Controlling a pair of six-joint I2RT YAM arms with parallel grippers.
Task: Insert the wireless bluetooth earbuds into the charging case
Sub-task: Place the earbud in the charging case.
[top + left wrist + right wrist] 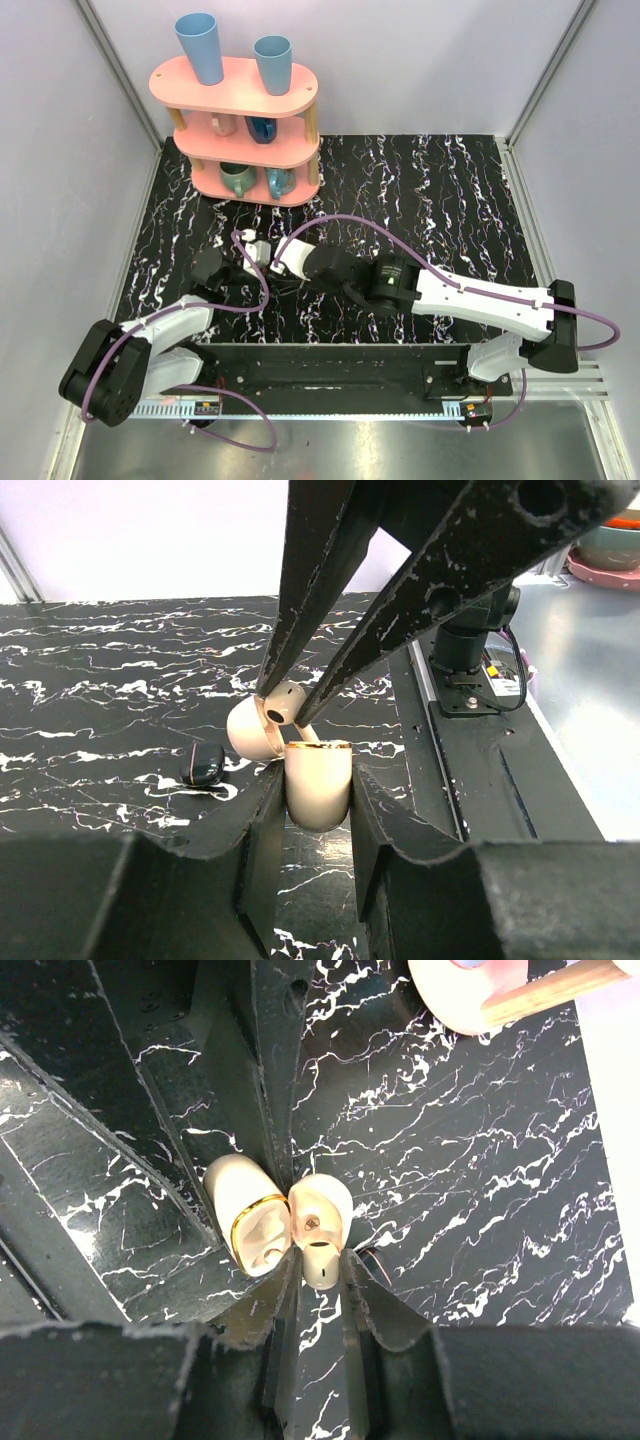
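My left gripper (318, 802) is shut on the base of the charging case (318, 780), which looks cream with a gold rim. Its lid (250, 730) hangs open to the left. The right gripper (320, 1265) comes down from above and is shut on one cream earbud (320, 1260), held at its fingertips just over the open case (250, 1215), between base and lid. In the left wrist view that earbud (283, 702) sits right above the case's rim. Something small and rounded shows in the base's hollow; I cannot tell what it is. From the top view the case is hidden under the two wrists.
A small shut black rounded box (202, 764) lies on the marble table just left of the case. A pink rack (240, 120) with mugs and blue cups stands at the back left. The arms' metal mounting plate (320, 370) runs along the near edge.
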